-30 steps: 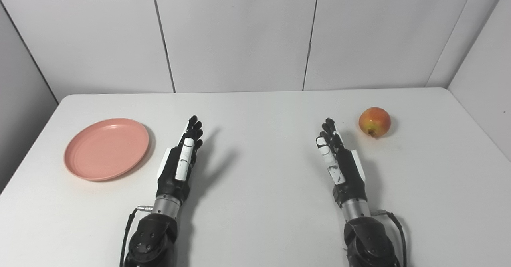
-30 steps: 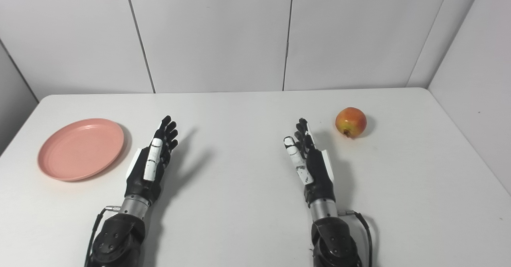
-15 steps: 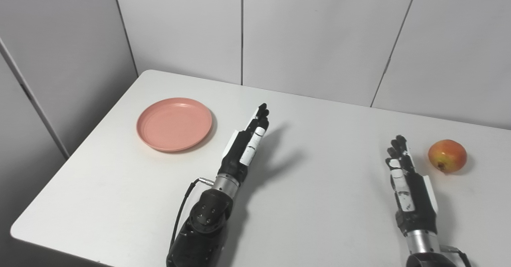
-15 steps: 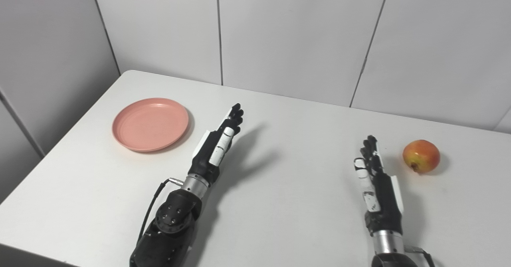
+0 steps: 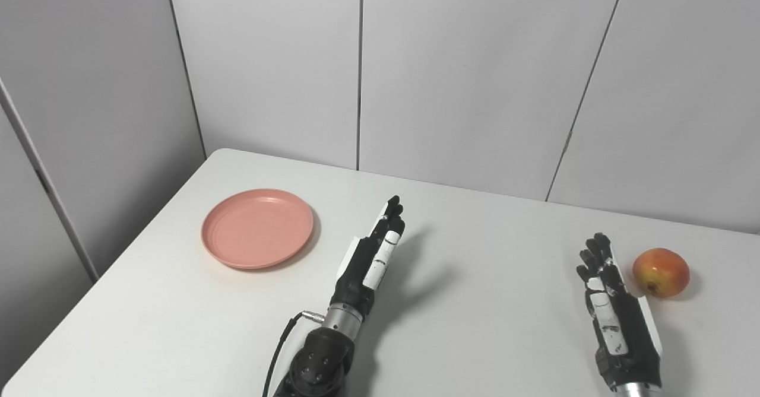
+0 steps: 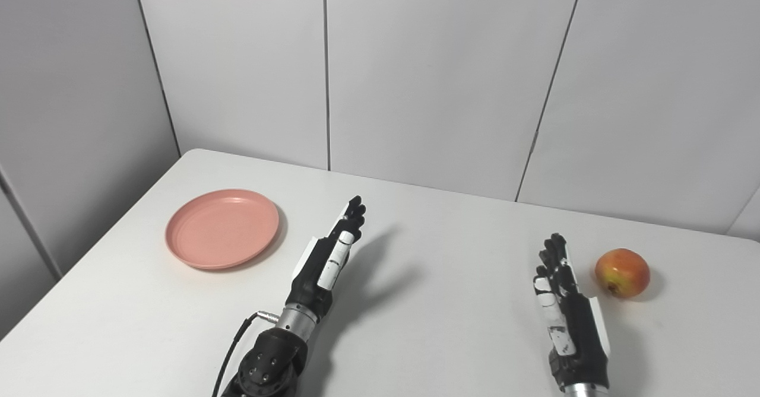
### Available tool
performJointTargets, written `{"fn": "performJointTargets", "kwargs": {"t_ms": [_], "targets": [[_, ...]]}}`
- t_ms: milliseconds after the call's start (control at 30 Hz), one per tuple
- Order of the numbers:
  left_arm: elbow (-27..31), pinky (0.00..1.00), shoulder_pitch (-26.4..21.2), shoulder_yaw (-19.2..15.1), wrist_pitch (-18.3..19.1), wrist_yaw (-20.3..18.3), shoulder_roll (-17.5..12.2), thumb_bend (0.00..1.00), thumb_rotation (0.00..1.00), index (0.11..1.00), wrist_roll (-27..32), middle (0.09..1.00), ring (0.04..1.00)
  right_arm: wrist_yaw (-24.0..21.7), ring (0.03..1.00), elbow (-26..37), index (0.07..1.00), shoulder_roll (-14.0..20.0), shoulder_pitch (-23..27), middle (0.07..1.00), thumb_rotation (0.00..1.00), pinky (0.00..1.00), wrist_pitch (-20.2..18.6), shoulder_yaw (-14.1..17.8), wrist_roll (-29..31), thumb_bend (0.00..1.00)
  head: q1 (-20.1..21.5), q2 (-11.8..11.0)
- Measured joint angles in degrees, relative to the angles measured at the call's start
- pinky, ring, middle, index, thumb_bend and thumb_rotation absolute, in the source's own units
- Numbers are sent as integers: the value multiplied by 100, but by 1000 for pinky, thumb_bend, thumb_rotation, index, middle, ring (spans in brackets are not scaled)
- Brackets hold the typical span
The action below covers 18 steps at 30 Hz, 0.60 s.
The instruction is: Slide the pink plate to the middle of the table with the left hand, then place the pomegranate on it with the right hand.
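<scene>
A pink plate (image 5: 257, 235) lies empty on the left part of the white table (image 5: 487, 278). A red-yellow pomegranate (image 5: 661, 272) sits at the right side of the table. My left hand (image 5: 371, 260) is open with its fingers straight, held edge-up to the right of the plate, clear of it. My right hand (image 5: 617, 320) is open with fingers straight, just left of the pomegranate and a little nearer to me, not touching it. The same scene shows in the right eye view, with the plate (image 6: 221, 235), pomegranate (image 6: 621, 273), left hand (image 6: 329, 260) and right hand (image 6: 570, 317).
Grey wall panels (image 5: 463, 76) stand close behind the table and along its left side. The table's left edge (image 5: 107, 278) runs diagonally near the plate. A cable (image 5: 279, 355) hangs from my left wrist.
The camera has turned left and tilted up, so the whole picture has shifted. My left hand and the objects stay where they were on the table, but my right hand has moved a little forward and closer to the pomegranate.
</scene>
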State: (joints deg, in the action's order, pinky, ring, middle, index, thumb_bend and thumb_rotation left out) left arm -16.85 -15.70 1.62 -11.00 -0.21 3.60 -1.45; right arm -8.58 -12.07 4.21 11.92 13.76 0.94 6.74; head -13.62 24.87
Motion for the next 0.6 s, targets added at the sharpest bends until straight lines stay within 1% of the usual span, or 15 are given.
{"fn": "performJointTargets", "kwargs": {"t_ms": [100,167,267,400,433,533,600], "targets": [[-2,999,-34,-191,-9,58,45,611,1000,1000,145,1000,999,-1,1000,-21,1000,0,13,1000,837,1000,44,16,2,633,-26,-9],[17,989,-77,-312,3,85,8,612,1000,995,189,992,981,-1,1000,-21,1000,-1,13,1000,849,1000,47,19,2,614,-88,-44],[211,958,-192,-498,34,249,-151,610,1000,980,124,977,964,-3,1000,-24,1000,0,16,1000,853,1000,61,19,2,604,-150,-44],[416,934,-457,-694,34,614,-367,619,1000,953,-125,957,943,-13,1000,-49,1000,22,21,1000,853,1000,94,31,14,581,-334,-79],[429,912,-509,-755,40,687,-416,638,1000,932,-150,939,925,-15,1000,-57,1000,35,24,1000,855,1000,114,31,16,574,-334,-79],[506,878,-540,-941,102,917,-482,658,1000,904,-251,912,898,-21,1000,-78,1000,65,35,1000,850,1000,193,32,26,568,-396,-105],[501,866,-540,-1044,104,1004,-560,665,1000,897,-250,905,891,-26,1000,-76,1000,69,35,1000,852,1000,195,31,26,566,-387,-123]]}}
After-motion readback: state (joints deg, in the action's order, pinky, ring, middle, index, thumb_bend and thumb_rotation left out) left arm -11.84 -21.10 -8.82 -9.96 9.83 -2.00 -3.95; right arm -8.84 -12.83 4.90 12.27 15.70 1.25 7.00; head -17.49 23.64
